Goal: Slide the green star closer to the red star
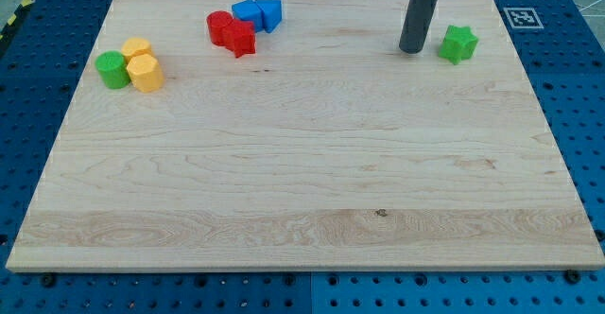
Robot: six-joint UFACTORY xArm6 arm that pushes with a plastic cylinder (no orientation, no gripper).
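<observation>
Eight small coloured blocks are sitting on the pale wooden board [302, 182], and my tip [411, 51], the lower end of the straight dark rod, is resting near the view's top right. Just beside my tip, on its view-right side and apart from it by a narrow strip of bare wood, the green star block [458, 43] is lying flat. No fingers or jaws are showing on this rod, so nothing is being held; the tip is simply standing on the wood. Well away to the view's left of my tip, the red star block [241, 39] is sitting pressed against a red rounded block [220, 26], with two blue blocks [258, 14] touching each other right behind them toward the view's top; their exact shapes are hard to make out. Farther still toward the view's left, two yellow blocks [142, 64] are sitting close together, and a green rounded block [112, 70] is nestling against their left side. Around the board, blue perforated table surface [577, 78] is showing.
</observation>
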